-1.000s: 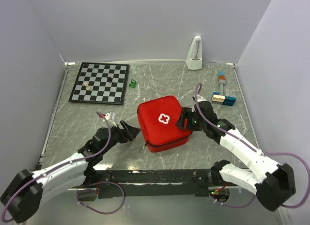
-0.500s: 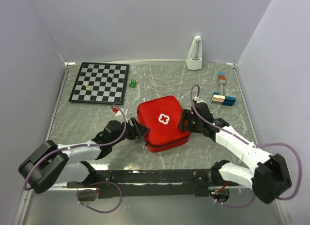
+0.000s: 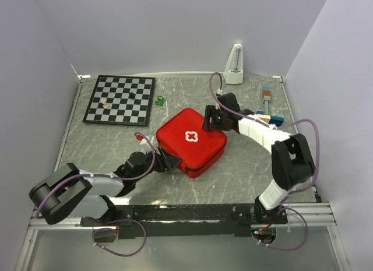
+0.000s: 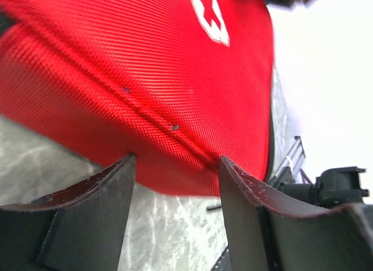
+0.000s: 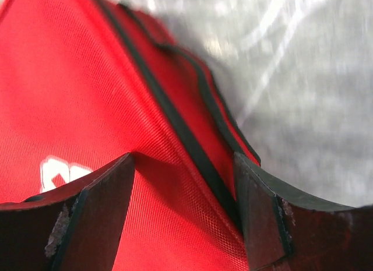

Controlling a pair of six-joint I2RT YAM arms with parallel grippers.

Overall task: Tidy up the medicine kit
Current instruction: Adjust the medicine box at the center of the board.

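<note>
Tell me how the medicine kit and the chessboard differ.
The medicine kit is red with a white cross; the chessboard is black-and-white checked. The kit is a thick padded case, the chessboard a thin panel. The kit sits mid-table, turned diagonally; the chessboard lies far left, small pieces on it. Both lie flat on the table.

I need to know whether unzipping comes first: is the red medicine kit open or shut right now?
Shut. The medicine kit lies flat with its white-cross lid down over the base; no black lining shows.
</note>
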